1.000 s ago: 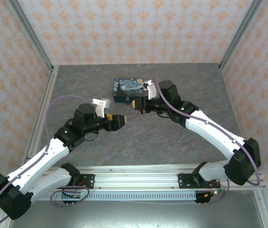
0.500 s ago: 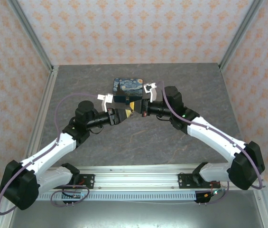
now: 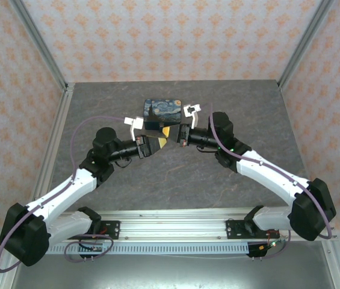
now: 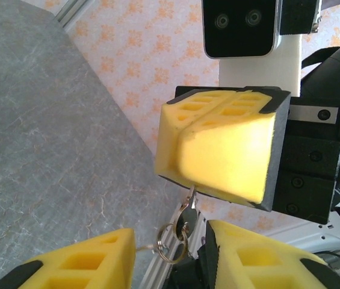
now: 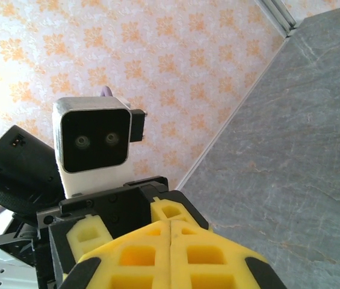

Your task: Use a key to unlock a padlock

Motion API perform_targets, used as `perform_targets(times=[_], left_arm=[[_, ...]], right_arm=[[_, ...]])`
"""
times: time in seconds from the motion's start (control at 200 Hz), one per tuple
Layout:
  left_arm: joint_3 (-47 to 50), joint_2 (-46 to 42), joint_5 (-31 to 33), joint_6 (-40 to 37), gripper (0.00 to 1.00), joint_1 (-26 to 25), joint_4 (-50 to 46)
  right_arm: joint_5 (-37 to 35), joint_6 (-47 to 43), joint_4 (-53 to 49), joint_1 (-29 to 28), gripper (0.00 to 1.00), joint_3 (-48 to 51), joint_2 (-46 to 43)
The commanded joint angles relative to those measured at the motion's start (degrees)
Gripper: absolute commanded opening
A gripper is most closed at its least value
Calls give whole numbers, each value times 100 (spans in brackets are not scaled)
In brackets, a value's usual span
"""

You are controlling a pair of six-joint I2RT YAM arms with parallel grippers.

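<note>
In the left wrist view a small silvery key [image 4: 188, 212] with a wire ring [image 4: 171, 242] hangs from my right gripper [image 4: 191, 180], whose yellow pads are shut on the key's blade. My left gripper [image 4: 170, 247] sits just below, jaws apart, with the key's head and ring in the gap between its fingers. From above, the left gripper [image 3: 159, 143] and the right gripper [image 3: 171, 132] meet tip to tip above the table, in front of the tin. The right wrist view shows the right gripper [image 5: 170, 241] closed pad to pad. The padlock is out of view.
A rectangular blue Starry Night tin [image 3: 160, 108] lies on the grey stone-patterned table [image 3: 230, 102] just behind the two grippers. Patterned walls and aluminium posts [image 3: 40, 42] enclose the table on three sides. A metal rail [image 3: 170, 226] runs along the near edge.
The left arm has swung forward and right until its gripper meets the right gripper, and its jaws have narrowed around the hanging key. The right gripper has shifted slightly and stayed shut.
</note>
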State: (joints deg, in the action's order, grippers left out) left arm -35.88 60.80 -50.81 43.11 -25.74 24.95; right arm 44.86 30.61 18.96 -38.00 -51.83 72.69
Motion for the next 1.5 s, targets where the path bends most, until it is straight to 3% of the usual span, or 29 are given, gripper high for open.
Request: perform_targets(times=[0.0,0.696,0.781,0.976,1.186,1.281,1.366,1.491], left_arm=[[55,-86,-176,22,35,42,291],[-86,-138,-202,50,33,35,379],[-86,-145,-210,48,27,34,381],[-60,-210,-194,-15,2,34,286],[-94,-512,74,-465,0,42,-416],[-136,-640,205,-712,0,42,-857],[-197,-724,361,-989,0,89,-1413],[-292,-779,567,-1395,0,312,-2214]], right_arm=[[100,122,442,-23,0,63,-53],[221,277,669,-26,0,99,129],[218,270,670,-28,0,94,132],[177,295,666,-28,0,112,115],[-14,263,429,-29,0,70,71],[-329,180,25,-24,27,-17,7],[-728,-53,-524,-27,44,-140,-99],[-1805,-444,-1768,22,56,-587,-188]])
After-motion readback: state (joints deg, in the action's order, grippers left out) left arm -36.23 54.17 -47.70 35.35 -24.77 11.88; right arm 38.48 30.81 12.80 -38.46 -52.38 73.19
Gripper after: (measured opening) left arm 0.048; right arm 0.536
